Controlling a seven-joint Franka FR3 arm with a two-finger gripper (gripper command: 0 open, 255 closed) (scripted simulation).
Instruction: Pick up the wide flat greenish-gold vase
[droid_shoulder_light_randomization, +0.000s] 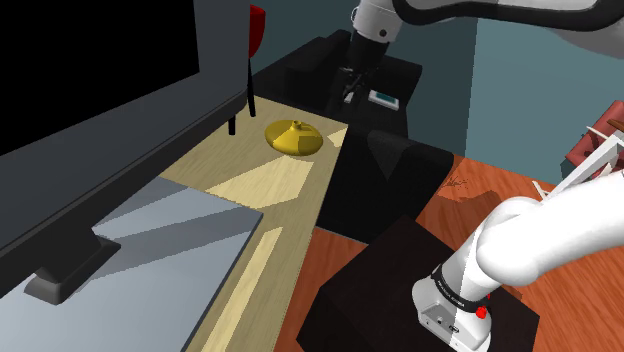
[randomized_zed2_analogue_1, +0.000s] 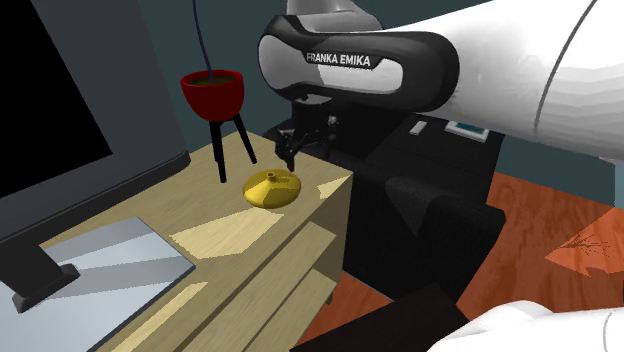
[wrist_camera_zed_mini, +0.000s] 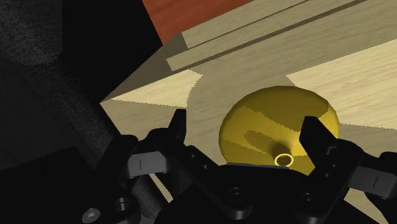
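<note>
The wide flat greenish-gold vase (droid_shoulder_light_randomization: 293, 137) sits on the light wooden tabletop (droid_shoulder_light_randomization: 250, 190) near its far corner, with a small narrow neck on top. My gripper (droid_shoulder_light_randomization: 348, 92) hangs just above and beside it, toward the table's edge. In the second exterior view the gripper (randomized_zed2_analogue_1: 292, 150) hovers a little over the vase (randomized_zed2_analogue_1: 272, 187). In the wrist view the gripper (wrist_camera_zed_mini: 247, 130) is open. The vase (wrist_camera_zed_mini: 273, 121) lies below, between the two fingers and closer to one fingertip (wrist_camera_zed_mini: 315, 132). Neither finger touches it.
A red pot (randomized_zed2_analogue_1: 212, 92) on black legs stands right behind the vase. A large dark screen (droid_shoulder_light_randomization: 100, 70) with its foot (droid_shoulder_light_randomization: 60, 280) takes up the table's other side. Dark furniture (droid_shoulder_light_randomization: 390, 170) stands beyond the table edge, on a reddish wood floor (droid_shoulder_light_randomization: 470, 195).
</note>
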